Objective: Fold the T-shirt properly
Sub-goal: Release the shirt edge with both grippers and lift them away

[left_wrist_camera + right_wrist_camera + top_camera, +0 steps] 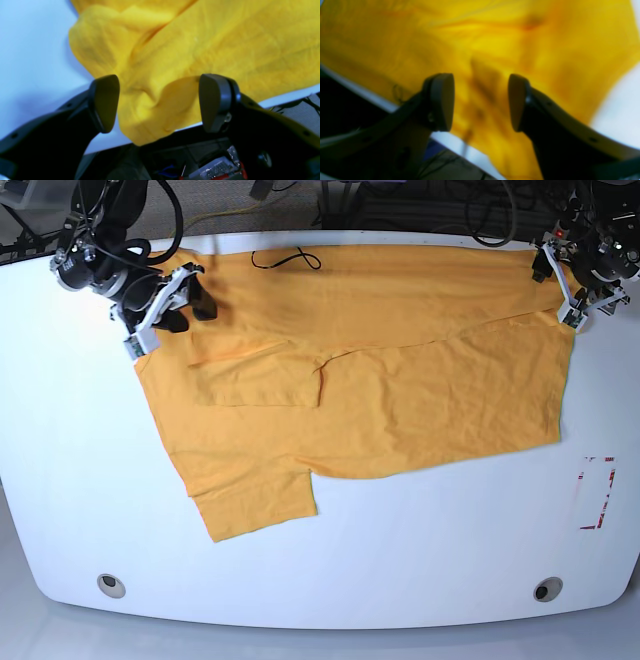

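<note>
Your T-shirt (pixel 400 380) lies spread on the white tabletop (pixel 420 560), partly folded, one sleeve sticking out toward the near edge. Your left pincer (pixel 158 102) is open over the shirt's far corner, cloth lying below the jaws, not clamped. Your right pincer (pixel 481 102) is open at the opposite far corner, over the fabric.

Both the left hand (pixel 158 102) and right hand (pixel 481 102) gape wide.
</note>
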You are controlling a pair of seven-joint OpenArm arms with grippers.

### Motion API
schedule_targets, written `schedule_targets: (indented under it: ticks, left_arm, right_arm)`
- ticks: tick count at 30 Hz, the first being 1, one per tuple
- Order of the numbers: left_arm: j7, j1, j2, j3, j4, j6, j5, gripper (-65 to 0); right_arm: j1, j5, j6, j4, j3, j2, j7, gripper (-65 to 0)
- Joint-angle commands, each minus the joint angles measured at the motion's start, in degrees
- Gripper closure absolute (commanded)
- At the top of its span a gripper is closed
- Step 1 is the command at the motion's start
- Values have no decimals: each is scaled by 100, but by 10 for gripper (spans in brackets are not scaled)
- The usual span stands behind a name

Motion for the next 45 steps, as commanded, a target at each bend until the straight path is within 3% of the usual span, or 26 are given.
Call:
schedule_targets:
  ticks: [1,9,17,26,38,45]
  left_arm:
    - [-61,4,-87,-43,78,10,-18,-453]
    - [-61,13,-87,-43,60,10,-9,-453]
    - [-61,-13,-114,-43,-169,10,-9,-453]
    - [-61,-22,-114,-34,-336,10,-9,-454]
    - [-61,-233,-114,-157,69,10,-141,-454]
    - [255,-708,-105,-386,447,10,-748,-453]
  right_arm:
    - [162,77,12,-110,-249,24,27,-301]
    - [382,-46,12,-1103,-469,94,212,-298]
    - [531,-301,12,-1473,-90,674,379,-298]
    - [654,-310,12,-1473,472,1114,379,-298]
    - [1147,-407,12,-1534,727,1140,379,-300]
    - [1841,-1532,12,-1596,701,894,379,-300]
